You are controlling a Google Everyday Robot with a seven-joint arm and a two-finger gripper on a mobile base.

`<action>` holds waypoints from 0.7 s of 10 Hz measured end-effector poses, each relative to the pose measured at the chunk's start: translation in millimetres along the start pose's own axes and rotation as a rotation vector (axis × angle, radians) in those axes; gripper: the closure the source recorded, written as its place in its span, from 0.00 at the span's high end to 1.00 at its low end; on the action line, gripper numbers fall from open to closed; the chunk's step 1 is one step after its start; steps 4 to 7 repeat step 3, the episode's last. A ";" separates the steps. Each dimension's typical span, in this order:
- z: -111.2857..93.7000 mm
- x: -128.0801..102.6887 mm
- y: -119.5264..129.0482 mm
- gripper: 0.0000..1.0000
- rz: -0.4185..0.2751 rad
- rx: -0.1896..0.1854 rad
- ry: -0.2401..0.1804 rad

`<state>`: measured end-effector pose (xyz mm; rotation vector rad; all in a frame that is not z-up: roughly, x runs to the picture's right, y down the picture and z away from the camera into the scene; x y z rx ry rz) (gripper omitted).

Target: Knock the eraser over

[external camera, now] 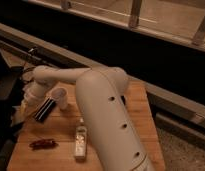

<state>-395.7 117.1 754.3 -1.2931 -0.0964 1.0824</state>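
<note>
The eraser (44, 110), a black block with thin white stripes, stands tilted on the wooden table (136, 115) at the left, leaning toward a white paper cup (61, 98). My gripper (33, 105) is at the end of the white arm (103, 115), right beside the eraser on its left and touching or nearly touching it. The arm's wrist hides part of the gripper.
A white bottle (81, 141) lies on its side near the table's front middle. A dark red flat object (42, 144) lies at the front left. Dark equipment (7, 95) stands off the table's left edge. A dark rail runs behind the table.
</note>
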 end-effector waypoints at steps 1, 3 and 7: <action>-11.8 1.5 1.3 0.00 0.005 0.020 -0.020; -50.1 12.9 -6.2 0.07 0.029 0.080 -0.064; -50.1 12.9 -6.2 0.07 0.029 0.080 -0.064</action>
